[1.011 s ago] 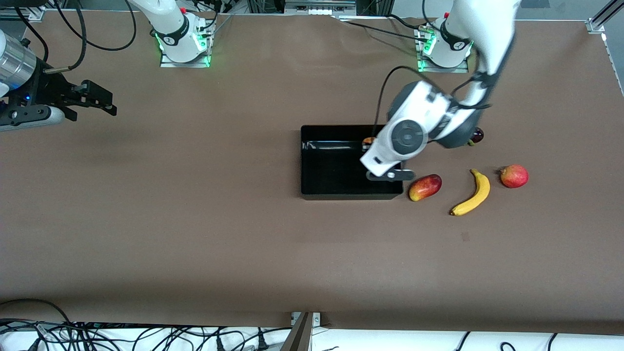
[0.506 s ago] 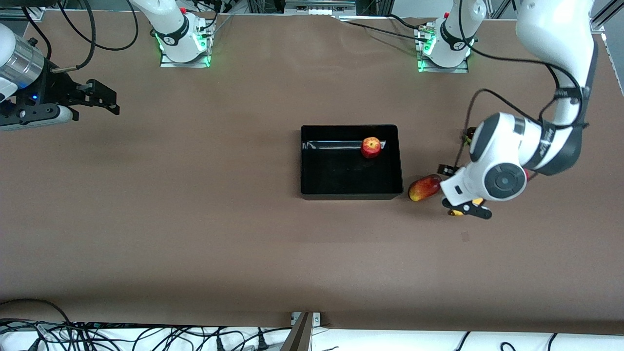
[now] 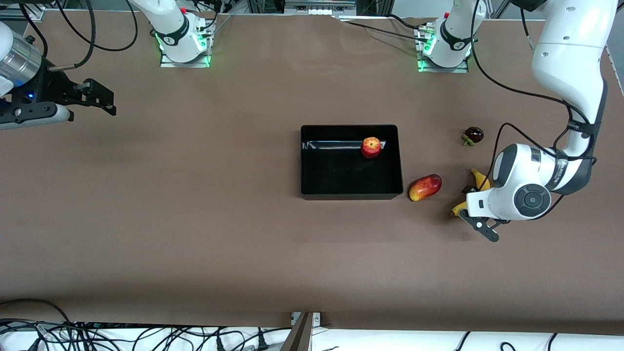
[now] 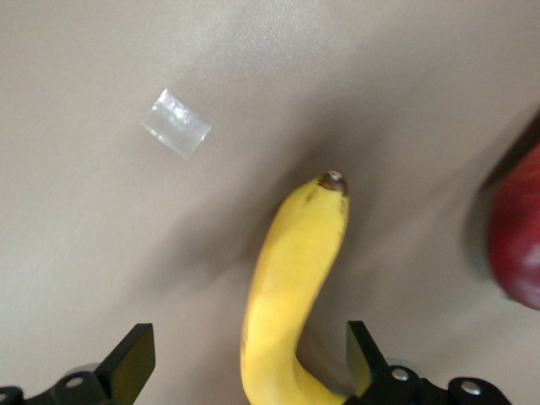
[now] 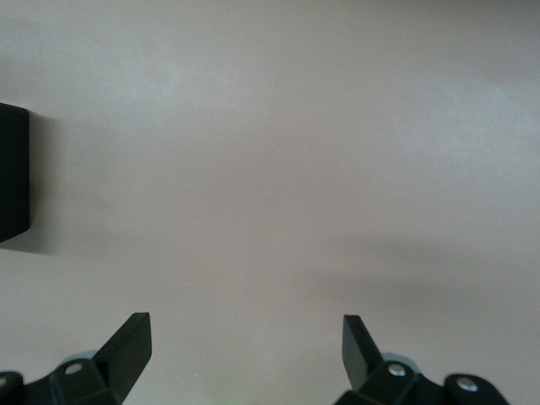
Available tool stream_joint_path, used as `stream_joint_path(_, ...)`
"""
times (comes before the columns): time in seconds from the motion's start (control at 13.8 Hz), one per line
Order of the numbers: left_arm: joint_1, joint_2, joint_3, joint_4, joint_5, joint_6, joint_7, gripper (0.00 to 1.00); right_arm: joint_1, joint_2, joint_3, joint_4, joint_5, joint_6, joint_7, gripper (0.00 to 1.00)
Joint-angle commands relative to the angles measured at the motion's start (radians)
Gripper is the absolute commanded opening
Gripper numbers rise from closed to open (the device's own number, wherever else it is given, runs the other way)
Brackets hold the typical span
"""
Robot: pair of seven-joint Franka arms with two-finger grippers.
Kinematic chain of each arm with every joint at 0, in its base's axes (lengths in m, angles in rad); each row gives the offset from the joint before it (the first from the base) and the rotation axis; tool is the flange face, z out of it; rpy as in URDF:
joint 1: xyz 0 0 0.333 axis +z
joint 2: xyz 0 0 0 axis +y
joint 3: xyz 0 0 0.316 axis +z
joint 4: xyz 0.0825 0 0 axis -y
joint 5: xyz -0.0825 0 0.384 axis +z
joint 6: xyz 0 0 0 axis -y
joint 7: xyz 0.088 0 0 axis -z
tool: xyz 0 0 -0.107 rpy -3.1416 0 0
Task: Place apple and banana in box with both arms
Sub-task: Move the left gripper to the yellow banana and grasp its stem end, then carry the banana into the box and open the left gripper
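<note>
The apple [image 3: 371, 147] lies in the black box [image 3: 312, 187], by the wall nearest the robots' bases. The banana [image 3: 479, 179] lies on the table toward the left arm's end, mostly hidden under the left arm; its tip shows in the left wrist view [image 4: 295, 253]. My left gripper [image 3: 480, 225] [image 4: 245, 367] is open over the banana, with a finger on each side and not touching it. My right gripper [image 3: 95, 97] [image 5: 245, 346] is open and empty, waiting over bare table at the right arm's end.
A red-and-yellow mango [image 3: 425, 187] lies between the box and the banana. A dark purple fruit [image 3: 474, 135] lies nearer the bases. A pink-red round fruit [image 4: 519, 245] lies beside the banana, hidden by the arm in the front view. A scrap of clear tape [image 4: 175, 134] lies on the table.
My left arm swung away from over the box, leaving the apple in it, then moved over the banana and now straddles it. The right arm barely moved.
</note>
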Motion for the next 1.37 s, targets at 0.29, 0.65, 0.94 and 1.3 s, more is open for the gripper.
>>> stream_joint_path(0.29, 0.039, -0.028, -0.013, -0.111, 0.08, 0.084, 0.08, 0.0, -0.004, 0.034, 0.006, 0.07, -0.022, -0.002, 0.01, 1.0)
stream_joint_path(0.65, 0.039, -0.061, -0.025, -0.1, 0.067, 0.047, 0.071, 0.0, -0.008, 0.046, 0.002, 0.073, -0.022, 0.004, 0.007, 1.0)
stream_joint_path(0.94, 0.027, -0.13, -0.131, 0.018, 0.026, -0.202, 0.028, 0.0, -0.011, 0.049, 0.002, 0.075, -0.022, 0.006, -0.005, 1.0)
stream_joint_path(1.3, -0.165, -0.126, -0.165, 0.178, -0.247, -0.433, -0.425, 0.0, -0.011, 0.048, 0.001, 0.075, -0.019, 0.004, -0.005, 1.0)
